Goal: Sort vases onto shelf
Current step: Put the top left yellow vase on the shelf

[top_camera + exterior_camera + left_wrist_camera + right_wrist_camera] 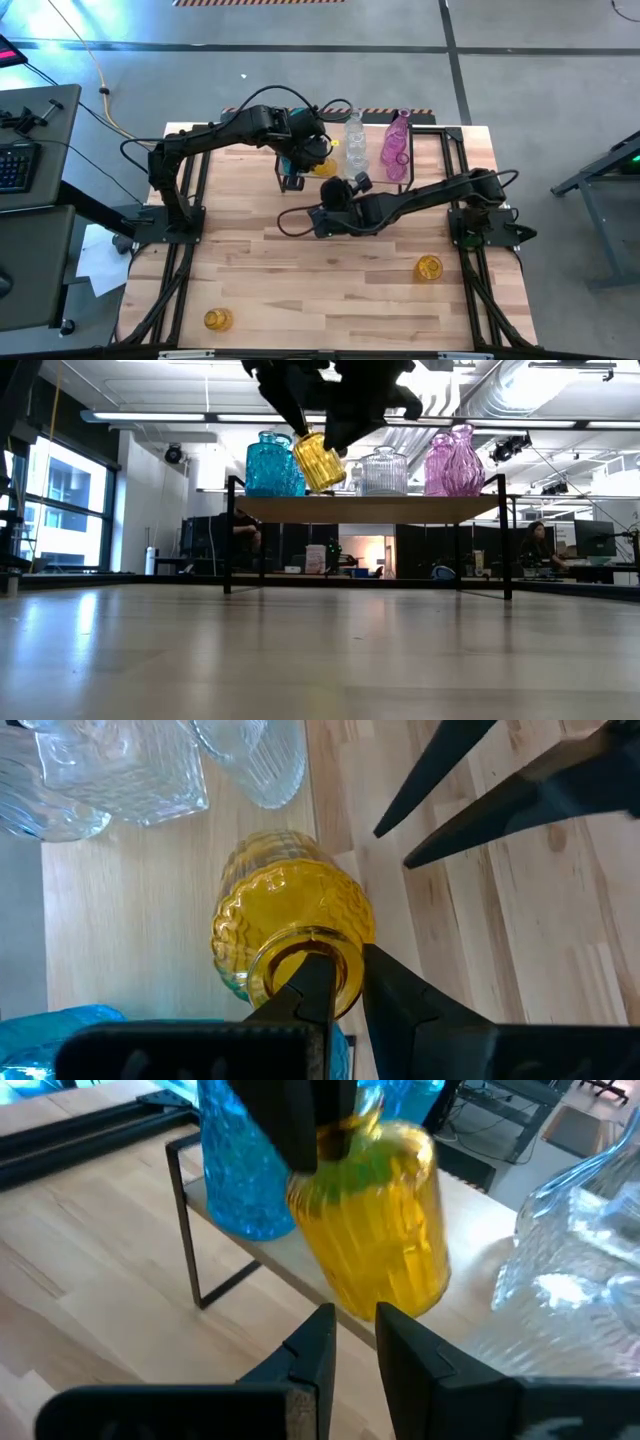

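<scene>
A ribbed yellow vase (320, 460) hangs tilted just above the shelf (400, 508), with my left gripper (345, 970) shut on its mouth from above. On the shelf's board stand teal vases (270, 465), clear vases (383, 472) and pink vases (450, 460). My right gripper (352, 1320) is on the near side of the shelf, pointing at the yellow vase's lower body (380, 1230). Its fingers are a narrow gap apart with nothing between them. My left gripper holds the yellow vase by the rim of its mouth (268, 970), one finger (312, 985) inside the neck and the other (400, 1000) outside. The fingers come from above, slanting down. The vase hangs tilted below them, its base close over the shelf board.
Two more yellow vases lie on the big wooden table, one at the near right (428, 268) and one at the near left corner (217, 319). The shelf's thin black legs (228, 535) stand at the far edge. A desk with a keyboard (15, 165) lies left of the table.
</scene>
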